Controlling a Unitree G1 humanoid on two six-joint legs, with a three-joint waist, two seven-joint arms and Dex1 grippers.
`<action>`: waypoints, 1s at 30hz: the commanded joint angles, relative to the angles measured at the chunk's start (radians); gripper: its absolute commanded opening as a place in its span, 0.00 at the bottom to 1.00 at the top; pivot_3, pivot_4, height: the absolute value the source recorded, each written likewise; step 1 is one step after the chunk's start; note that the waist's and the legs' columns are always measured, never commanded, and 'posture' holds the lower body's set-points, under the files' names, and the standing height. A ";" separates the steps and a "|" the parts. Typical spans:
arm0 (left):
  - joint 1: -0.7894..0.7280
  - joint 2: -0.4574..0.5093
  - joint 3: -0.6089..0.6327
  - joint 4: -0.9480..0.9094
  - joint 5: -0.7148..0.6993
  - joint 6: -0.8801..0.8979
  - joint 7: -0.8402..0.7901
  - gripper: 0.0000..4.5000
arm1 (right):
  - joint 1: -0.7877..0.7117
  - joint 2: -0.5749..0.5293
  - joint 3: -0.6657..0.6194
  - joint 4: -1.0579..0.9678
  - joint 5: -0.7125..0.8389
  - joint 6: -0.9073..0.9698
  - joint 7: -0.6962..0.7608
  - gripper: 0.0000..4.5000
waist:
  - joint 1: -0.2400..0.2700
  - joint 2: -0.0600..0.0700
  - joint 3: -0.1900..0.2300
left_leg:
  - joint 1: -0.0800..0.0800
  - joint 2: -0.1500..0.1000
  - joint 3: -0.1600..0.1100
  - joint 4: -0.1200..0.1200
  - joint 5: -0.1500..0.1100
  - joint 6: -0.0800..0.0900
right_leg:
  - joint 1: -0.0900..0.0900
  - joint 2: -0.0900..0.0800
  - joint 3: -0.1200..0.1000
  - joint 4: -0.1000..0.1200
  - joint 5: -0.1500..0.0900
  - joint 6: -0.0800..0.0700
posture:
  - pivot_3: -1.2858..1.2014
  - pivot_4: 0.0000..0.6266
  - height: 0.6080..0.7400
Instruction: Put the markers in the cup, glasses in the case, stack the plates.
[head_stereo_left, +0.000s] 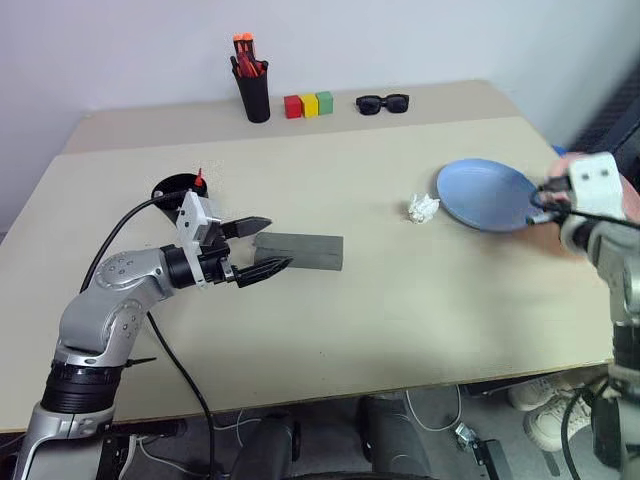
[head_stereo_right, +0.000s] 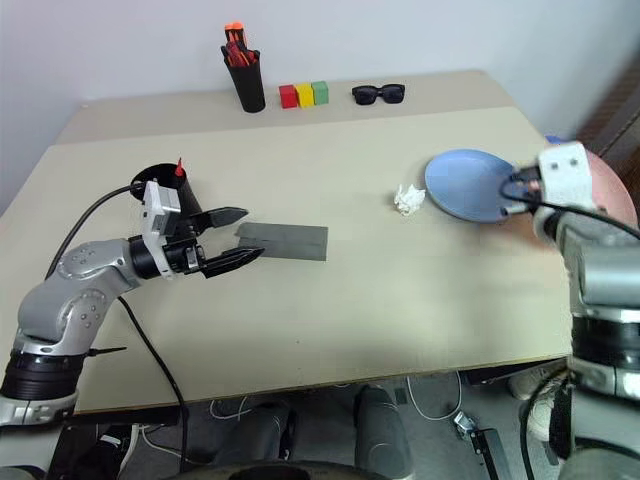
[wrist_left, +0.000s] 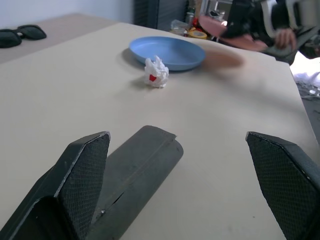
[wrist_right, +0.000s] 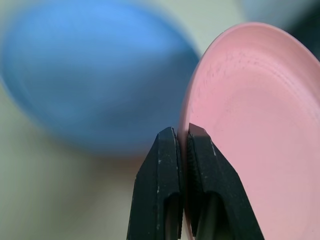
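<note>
Worktop (head_stereo_left: 400, 320): beige, most of it bare. Blue plate (head_stereo_left: 485, 194) flat near the right edge. Pink plate (wrist_right: 260, 130) off the surface, tilted, rim pinched in the right gripper (wrist_right: 182, 137) with jaws clamped tight on it, right beside the blue one. Grey case (head_stereo_left: 305, 251) lies closed, left of centre. Left gripper (head_stereo_left: 262, 246) hovers level at the case's near end, jaws spread wide, empty. Black cup (head_stereo_left: 178, 187) behind the left arm, a red marker tip (head_stereo_left: 200, 179) poking out of it. Back edge: pen pot (head_stereo_left: 253, 92) with orange pens, sunglasses (head_stereo_left: 383, 102), red/yellow/green blocks (head_stereo_left: 308, 104). Crumpled white paper (head_stereo_left: 423, 208) just left of the blue plate.
</note>
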 joint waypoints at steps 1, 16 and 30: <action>0.009 0.003 0.037 -0.051 -0.006 -0.007 0.021 1.00 | -0.091 0.024 0.096 0.116 -0.044 -0.161 0.056 0.01 | 0.001 0.000 0.000 | 0.000 0.000 0.000 0.000 0.000 0.000 | 0.000 0.000 0.000 -0.001 0.000 0.000 | 0.52 0.24 1.00; 0.135 0.009 0.117 -0.193 -0.037 0.040 0.121 1.00 | -0.281 0.138 0.181 0.479 -0.072 -0.351 0.134 0.75 | 0.007 0.000 0.000 | -0.011 0.000 0.000 -0.002 0.000 0.000 | -0.007 0.000 0.000 -0.011 0.002 0.002 | 0.52 0.24 1.00; 0.095 0.002 0.103 -0.165 -0.040 0.041 0.124 1.00 | -0.247 0.200 0.100 0.216 0.086 -0.138 0.177 0.99 | 0.010 0.000 0.001 | -0.014 -0.001 -0.001 -0.002 -0.001 0.002 | -0.009 -0.001 -0.001 -0.012 0.003 0.003 | 0.52 0.24 1.00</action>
